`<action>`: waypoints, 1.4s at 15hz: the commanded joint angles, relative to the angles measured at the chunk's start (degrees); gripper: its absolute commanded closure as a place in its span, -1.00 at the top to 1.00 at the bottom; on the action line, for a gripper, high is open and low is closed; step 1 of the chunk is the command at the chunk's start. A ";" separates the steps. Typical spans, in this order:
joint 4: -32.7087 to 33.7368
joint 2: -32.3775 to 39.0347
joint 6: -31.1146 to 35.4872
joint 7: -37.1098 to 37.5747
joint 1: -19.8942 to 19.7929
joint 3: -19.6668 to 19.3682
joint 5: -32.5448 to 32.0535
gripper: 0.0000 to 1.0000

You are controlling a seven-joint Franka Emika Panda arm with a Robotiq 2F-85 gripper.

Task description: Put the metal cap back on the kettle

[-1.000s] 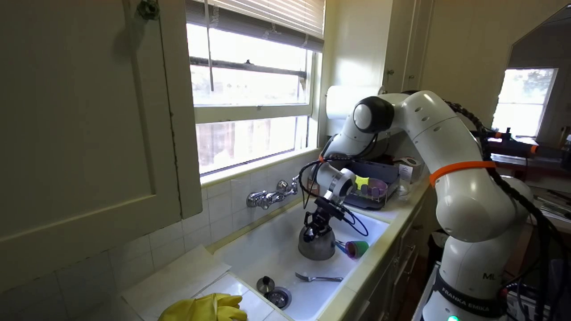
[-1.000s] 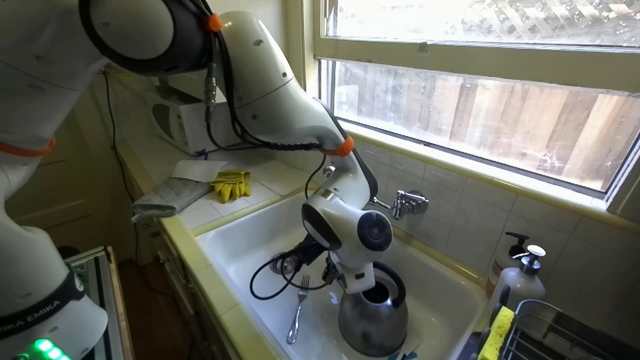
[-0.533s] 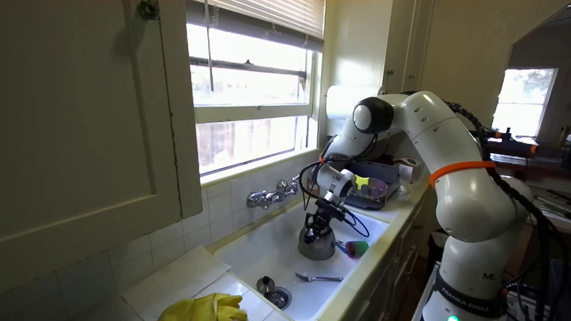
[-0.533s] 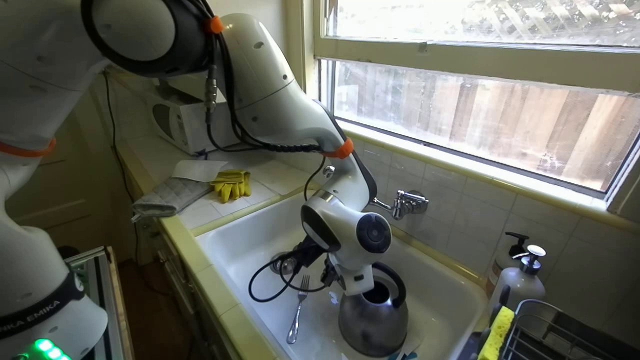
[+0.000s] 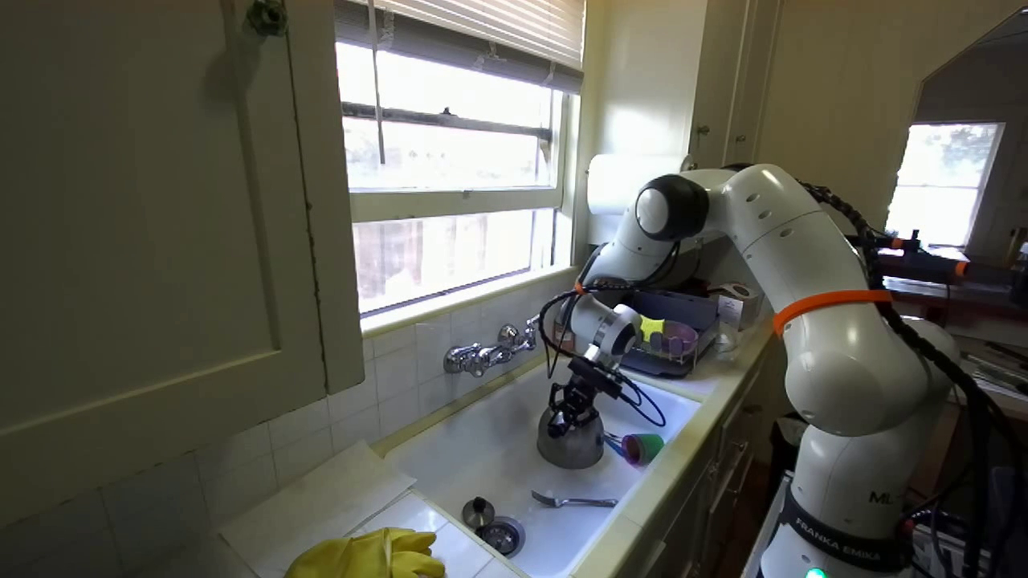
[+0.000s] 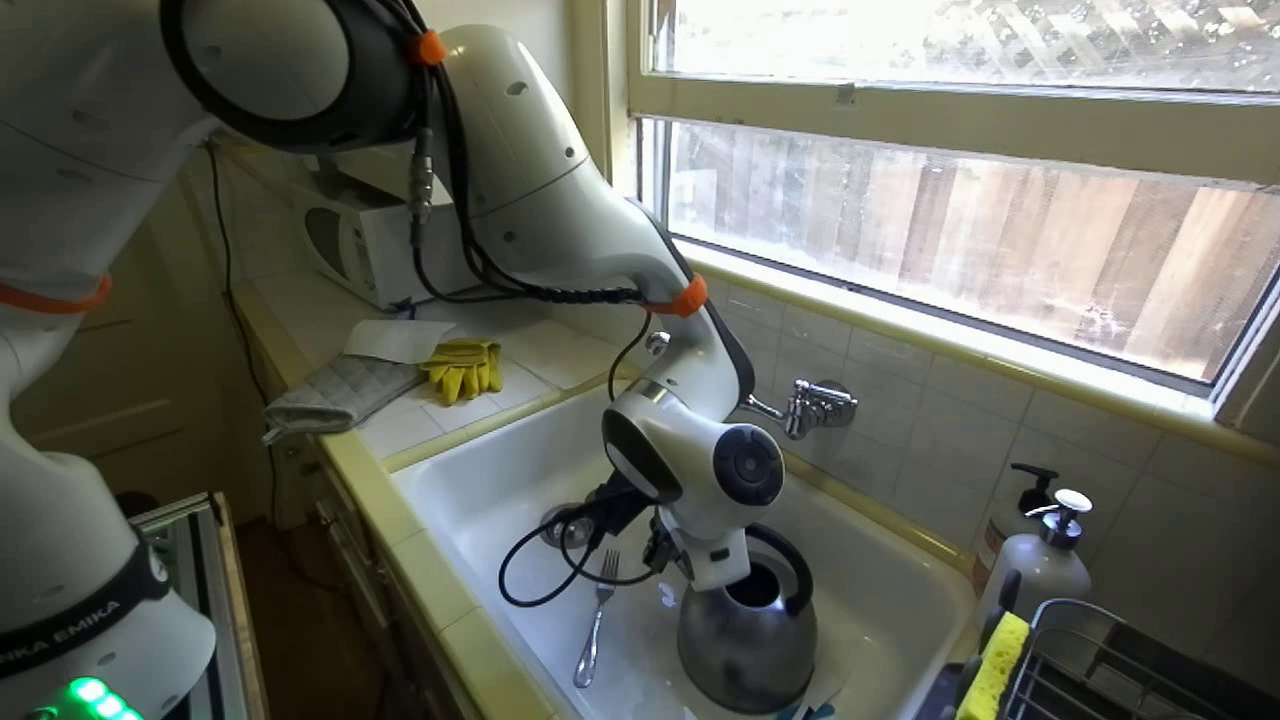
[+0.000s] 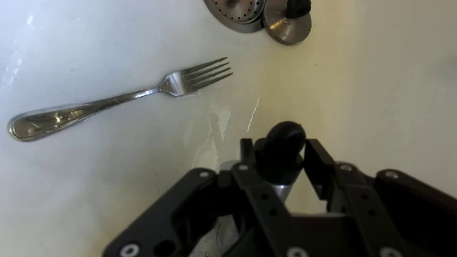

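Our pincer [image 7: 279,153] grips the black spout tip [image 7: 285,137] of the kettle [image 5: 572,451], which stands in the sink [image 6: 885,605]. In an exterior view we see roomy white floor [image 5: 490,449] left of the kettle, up to the yellow edge [image 5: 434,420]; nearer, the metal cap [image 5: 478,512] sits just beside the drain [image 5: 502,538].

In the sink [image 5: 474,453]: kettle [image 6: 748,655], fork [image 7: 121,99] (near it), cap [image 7: 285,29] just beside the drain [image 7: 238,12].

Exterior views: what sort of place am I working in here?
Most likely a home kitchen: both exterior views show a metal kettle standing in a white sink, with a dish rack beside the sink.
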 commanded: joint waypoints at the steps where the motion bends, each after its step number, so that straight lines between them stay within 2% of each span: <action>1: -1.25 -1.13 0.20 -0.06 -0.15 -0.70 -0.35 -0.71; 10: -2.19 -2.00 0.82 -3.50 -0.78 -0.73 0.36 -0.71; 21: 0.06 0.91 1.46 -1.74 -0.12 -1.61 -1.13 -0.71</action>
